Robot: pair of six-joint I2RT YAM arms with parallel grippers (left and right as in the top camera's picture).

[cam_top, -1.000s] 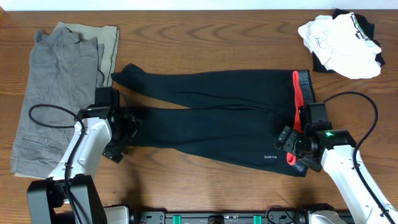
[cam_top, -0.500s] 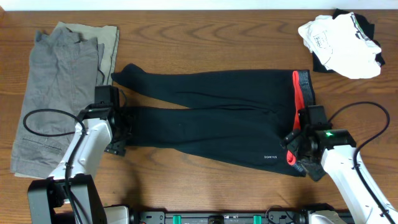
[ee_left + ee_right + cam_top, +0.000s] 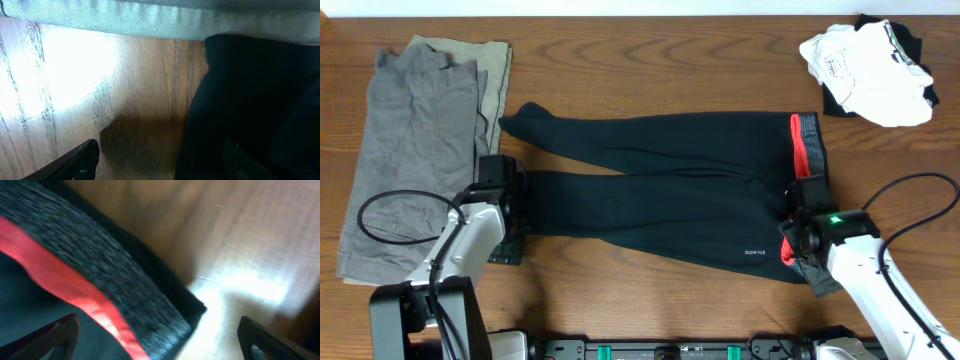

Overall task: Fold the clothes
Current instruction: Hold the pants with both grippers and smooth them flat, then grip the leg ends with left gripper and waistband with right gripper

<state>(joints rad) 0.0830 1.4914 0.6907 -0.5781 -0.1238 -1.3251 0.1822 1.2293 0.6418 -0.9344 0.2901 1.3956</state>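
Note:
The clothes, long black leggings (image 3: 660, 190), lie flat across the table with the legs pointing left and the coral-red and grey waistband (image 3: 807, 140) at the right. My left gripper (image 3: 512, 212) stands open at the ankle end of the near leg. In the left wrist view one finger (image 3: 85, 157) is over bare wood and the other over the black fabric (image 3: 250, 100). My right gripper (image 3: 798, 236) is open at the near corner of the waistband. The right wrist view shows the grey band (image 3: 125, 285) and red stripe (image 3: 60, 275) between the spread fingers (image 3: 260, 335).
Grey-khaki trousers (image 3: 415, 150) lie spread at the far left, their edge just beyond my left gripper (image 3: 150, 17). A heap of white and black garments (image 3: 870, 60) sits at the back right corner. Bare wooden table (image 3: 650, 60) lies behind the leggings.
My left gripper has slid toward the near edge along the leg's end, its jaws narrowing slightly. My right gripper has turned and settled over the waistband's near corner. The leggings have not moved.

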